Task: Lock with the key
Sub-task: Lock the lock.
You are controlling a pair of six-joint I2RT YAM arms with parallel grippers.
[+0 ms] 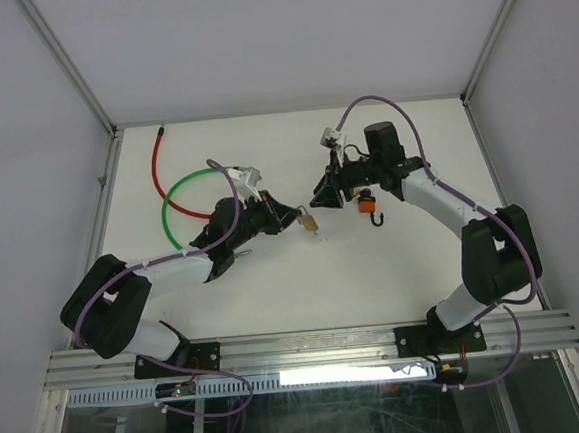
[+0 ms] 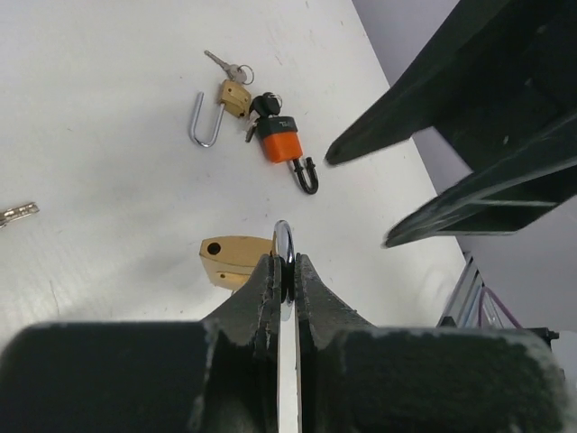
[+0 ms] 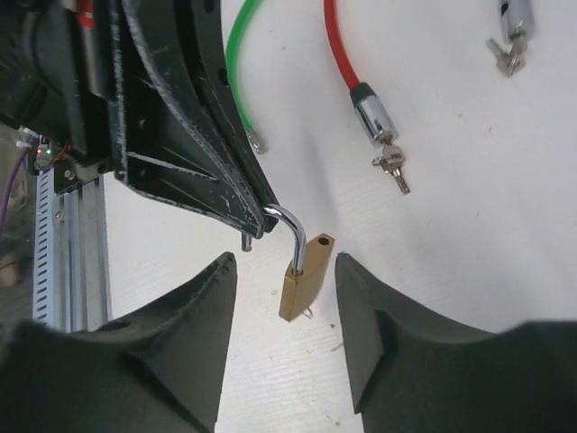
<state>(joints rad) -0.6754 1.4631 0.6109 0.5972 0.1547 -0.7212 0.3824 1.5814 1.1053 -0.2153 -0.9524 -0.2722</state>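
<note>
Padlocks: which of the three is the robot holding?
The brass one whose open shackle is pinched in the left hand; the other brass one and the orange one lie untouched on the table.

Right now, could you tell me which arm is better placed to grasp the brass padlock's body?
The right. The right claw is open and facing the brass padlock body, whereas the left claw is shut on its shackle and so is occupied.
</note>
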